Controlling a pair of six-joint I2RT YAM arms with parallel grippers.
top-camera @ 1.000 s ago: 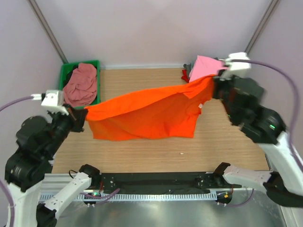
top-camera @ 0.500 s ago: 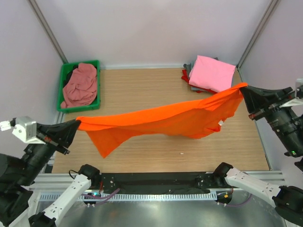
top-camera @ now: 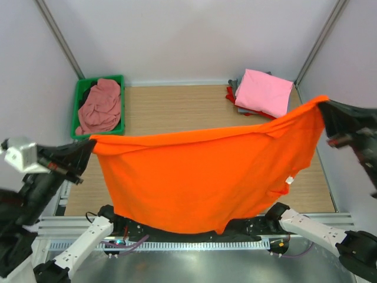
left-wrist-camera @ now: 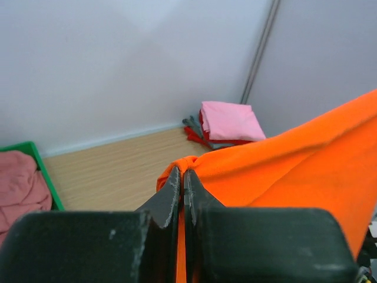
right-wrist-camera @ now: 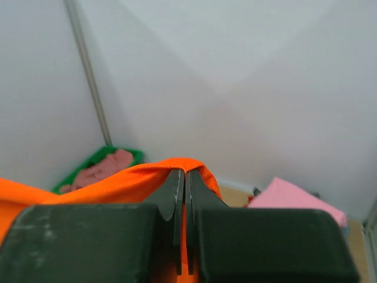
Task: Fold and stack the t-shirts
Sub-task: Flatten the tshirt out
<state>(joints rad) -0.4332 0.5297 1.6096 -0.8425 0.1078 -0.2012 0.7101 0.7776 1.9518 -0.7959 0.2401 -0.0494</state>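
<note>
Orange t-shirt (top-camera: 200, 177) now hangs spread between the arms, lifted off the counter (top-camera: 177, 109) a second back, seemingly ready for laying flat; stack (top-camera: 262, 93) and green bin (top-camera: 99, 106) sit well clear behind; left wrist: left jaws shut on one corner; right wrist: right jaws clamp the other.
</note>
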